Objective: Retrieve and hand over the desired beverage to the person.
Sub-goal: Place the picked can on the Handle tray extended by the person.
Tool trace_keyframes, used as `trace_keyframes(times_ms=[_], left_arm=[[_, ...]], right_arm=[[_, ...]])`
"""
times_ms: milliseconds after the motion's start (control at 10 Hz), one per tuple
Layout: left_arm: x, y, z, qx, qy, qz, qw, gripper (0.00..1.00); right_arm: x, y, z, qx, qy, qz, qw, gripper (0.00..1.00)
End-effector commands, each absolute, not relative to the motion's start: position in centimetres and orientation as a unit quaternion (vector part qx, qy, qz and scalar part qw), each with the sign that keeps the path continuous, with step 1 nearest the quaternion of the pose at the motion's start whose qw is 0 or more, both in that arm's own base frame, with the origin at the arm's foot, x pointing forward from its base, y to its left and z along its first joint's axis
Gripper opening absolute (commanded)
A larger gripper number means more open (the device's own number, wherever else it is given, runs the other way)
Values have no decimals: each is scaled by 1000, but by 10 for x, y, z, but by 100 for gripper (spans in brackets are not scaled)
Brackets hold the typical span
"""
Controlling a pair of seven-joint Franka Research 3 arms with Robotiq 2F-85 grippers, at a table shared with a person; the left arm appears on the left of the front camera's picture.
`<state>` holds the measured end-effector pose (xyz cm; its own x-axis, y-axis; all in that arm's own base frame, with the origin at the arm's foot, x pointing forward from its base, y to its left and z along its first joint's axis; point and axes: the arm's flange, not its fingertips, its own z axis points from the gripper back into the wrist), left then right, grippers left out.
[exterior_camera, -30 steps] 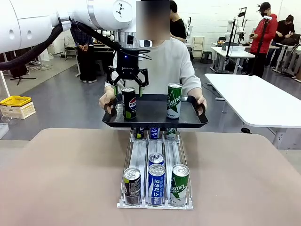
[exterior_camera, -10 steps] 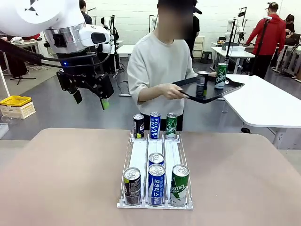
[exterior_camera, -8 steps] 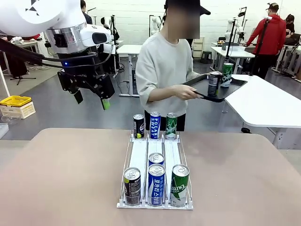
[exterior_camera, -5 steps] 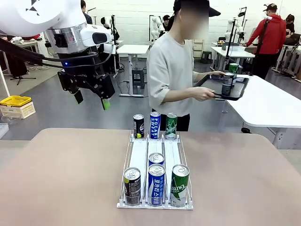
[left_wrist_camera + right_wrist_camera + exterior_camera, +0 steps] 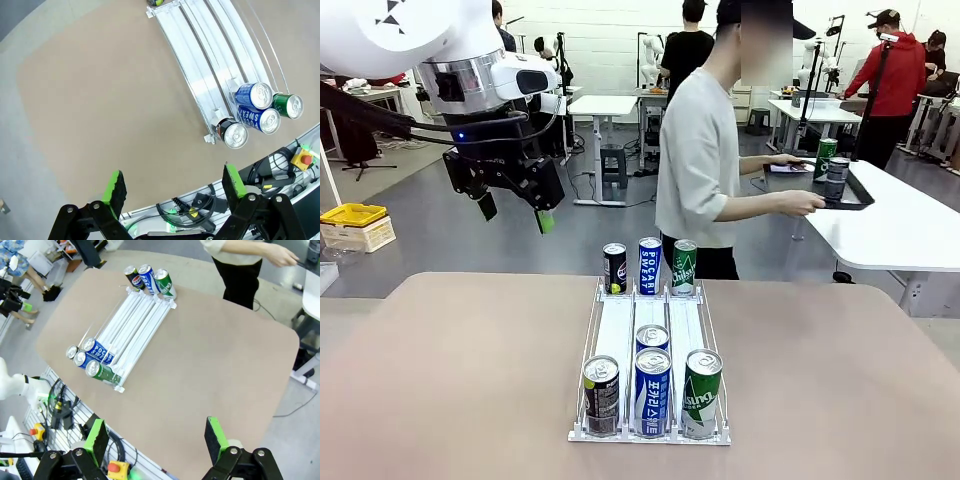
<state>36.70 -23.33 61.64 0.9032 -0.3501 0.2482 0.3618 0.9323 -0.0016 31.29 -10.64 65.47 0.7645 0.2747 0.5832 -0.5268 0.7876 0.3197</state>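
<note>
The left pincer (image 5: 512,209) hangs high above the tabletop (image 5: 450,380) at about 10 o'clock from the rack (image 5: 652,330), its green-padded fingers (image 5: 114,186) spread with nothing between them. The right pincer (image 5: 156,438) also sits spread and bare, well above the tabletop, looking down on the rack from the side. The rack holds 3 cans standing at its far end, black (image 5: 615,268), blue (image 5: 649,265) and green (image 5: 684,267), and 4 at its near end: a black can (image 5: 601,396), a blue can (image 5: 652,392) with a second blue can (image 5: 652,338) just behind it, and a green can (image 5: 701,393). The person (image 5: 705,165) stands beyond the tabletop at about 1 o'clock, turned towards 3 o'clock, holding a dark tray (image 5: 848,192) out over a white table (image 5: 900,220). On the tray stand 2 beverages, a green can (image 5: 825,158) and a dark can (image 5: 836,177), well apart from both pincers.
</note>
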Motion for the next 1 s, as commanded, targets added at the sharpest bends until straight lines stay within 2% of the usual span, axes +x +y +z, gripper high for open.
trace_keyframes(times_ms=[0, 200, 400, 900], left_arm=[[365, -211, 626, -63, -91, -241, 964, 100], [361, -150, 645, -151, -57, -334, 929, 100], [352, -94, 644, -204, -64, -388, 896, 100], [315, -4, 614, -217, -181, -420, 863, 100]], right_arm=[[314, -105, 653, 248, -267, 225, 904, 100], [314, -105, 653, 248, -267, 225, 904, 100], [314, -105, 653, 248, -267, 225, 904, 100], [314, -105, 653, 248, -267, 225, 904, 100]])
